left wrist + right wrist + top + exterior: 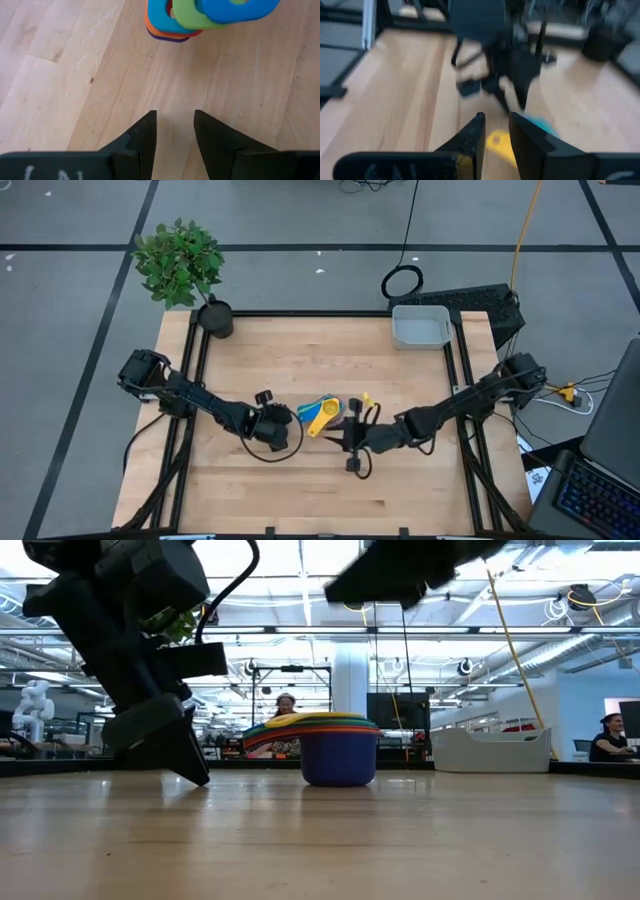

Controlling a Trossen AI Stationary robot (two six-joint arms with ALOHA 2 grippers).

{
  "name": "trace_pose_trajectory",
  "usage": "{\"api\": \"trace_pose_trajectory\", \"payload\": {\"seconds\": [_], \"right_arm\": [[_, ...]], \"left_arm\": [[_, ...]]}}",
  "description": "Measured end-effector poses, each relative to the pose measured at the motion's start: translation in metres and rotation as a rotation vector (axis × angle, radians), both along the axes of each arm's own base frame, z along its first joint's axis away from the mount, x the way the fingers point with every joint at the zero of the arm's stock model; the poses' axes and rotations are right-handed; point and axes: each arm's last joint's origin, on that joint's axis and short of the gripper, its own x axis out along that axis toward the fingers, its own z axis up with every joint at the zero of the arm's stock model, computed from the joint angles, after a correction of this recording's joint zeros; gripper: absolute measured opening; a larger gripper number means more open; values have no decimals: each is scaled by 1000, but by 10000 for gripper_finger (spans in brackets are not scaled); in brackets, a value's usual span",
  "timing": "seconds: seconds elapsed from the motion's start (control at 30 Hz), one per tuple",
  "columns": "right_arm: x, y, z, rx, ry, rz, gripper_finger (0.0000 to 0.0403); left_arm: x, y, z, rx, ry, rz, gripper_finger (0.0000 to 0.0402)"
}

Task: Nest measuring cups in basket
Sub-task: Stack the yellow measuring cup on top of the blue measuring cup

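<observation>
1. Two dark grippers hovered at table centre: left gripper (175, 132) had fingers slightly parted, gripping nothing.
2. Right gripper (495, 135) was narrowly parted over a yellow handle; whether it held anything, cannot tell.
3. Nested stack of coloured plastic measuring cups (322, 413) sat between both grippers on the wooden table (300, 490).
4. Light grey rectangular plastic basket (420, 327) stood well apart at a far corner.
5. Black pot with green plant (214, 317) stood at the other far corner.

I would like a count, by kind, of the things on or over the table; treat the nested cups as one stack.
Stack of nested measuring cups: 1
Basket: 1
Potted plant: 1
Robot arms: 2 (left arm, right arm)
Total: 5
</observation>
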Motion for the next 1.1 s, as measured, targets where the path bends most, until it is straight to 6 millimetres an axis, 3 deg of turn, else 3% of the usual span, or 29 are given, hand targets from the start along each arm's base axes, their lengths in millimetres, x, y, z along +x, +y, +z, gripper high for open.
{"api": "trace_pose_trajectory", "payload": {"seconds": [0.17, 0.33, 0.43, 0.7, 0.9, 1.1], "right_arm": [[6, 4, -34, 84, 126, -15, 79], [13, 3, -68, 57, 219, -31, 79], [17, 2, -77, -6, 279, -22, 77], [30, 10, -47, -204, 464, 109, 6], [37, 15, -22, -146, 548, 322, 1], [47, -1, -14, -220, 526, 373, 0]], "left_arm": [[1, 2, 0, -2, -3, 1, 136], [1, 2, 0, -2, -4, 1, 136], [1, 2, 0, 0, 0, 1, 136], [1, 2, 0, -3, -1, 4, 136], [1, 2, 0, -7, 0, 4, 136], [1, 2, 0, -8, 1, 4, 136]]}}
